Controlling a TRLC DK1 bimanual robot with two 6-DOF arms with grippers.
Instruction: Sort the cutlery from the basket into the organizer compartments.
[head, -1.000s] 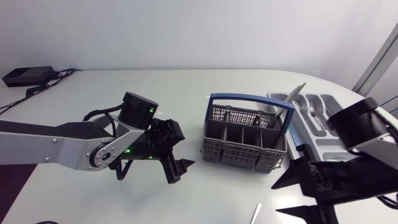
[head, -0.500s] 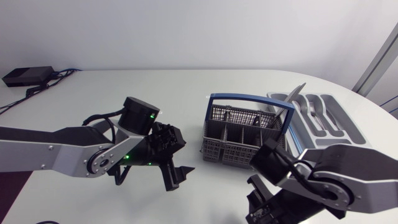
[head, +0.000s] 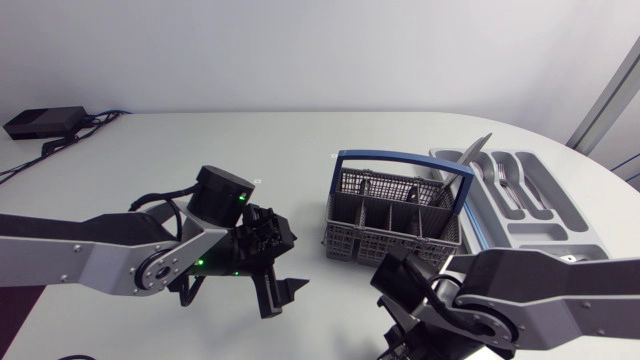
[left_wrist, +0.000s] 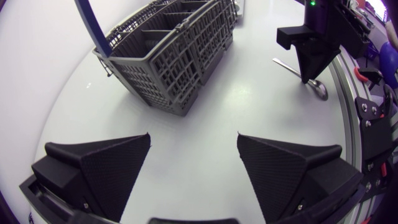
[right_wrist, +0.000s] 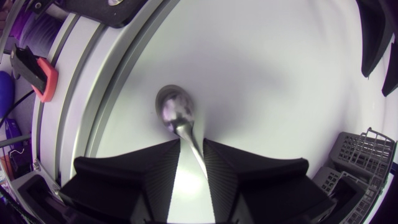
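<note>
**Straddling a spoon at the near table edge**

White table (head: 300, 150), rounded at its right end. Left arm (head: 90, 260) comes in from the left. Right arm (head: 540, 300) comes in from the right, low along the near edge, and blocks the overhead view of what lies under it.

Grey cutlery basket (head: 395, 225) with a blue handle (head: 400, 158) stands right of centre. Grey organizer (head: 545, 225) sits just right of the basket, with forks (head: 508, 180) lying in one far compartment.

Left gripper (left_wrist: 194, 140) is left of the basket and near of it, fingers wide apart with nothing between them.

Right gripper (right_wrist: 192, 142) is down at the table, near of the basket. Its fingers stand a narrow gap apart, unclamped.

Spoon (right_wrist: 176, 112) lies flat on the table at the near edge. Its handle runs between the right gripper's fingers, with table surface showing on either side, and its bowl is just ahead of the fingertips.
</note>
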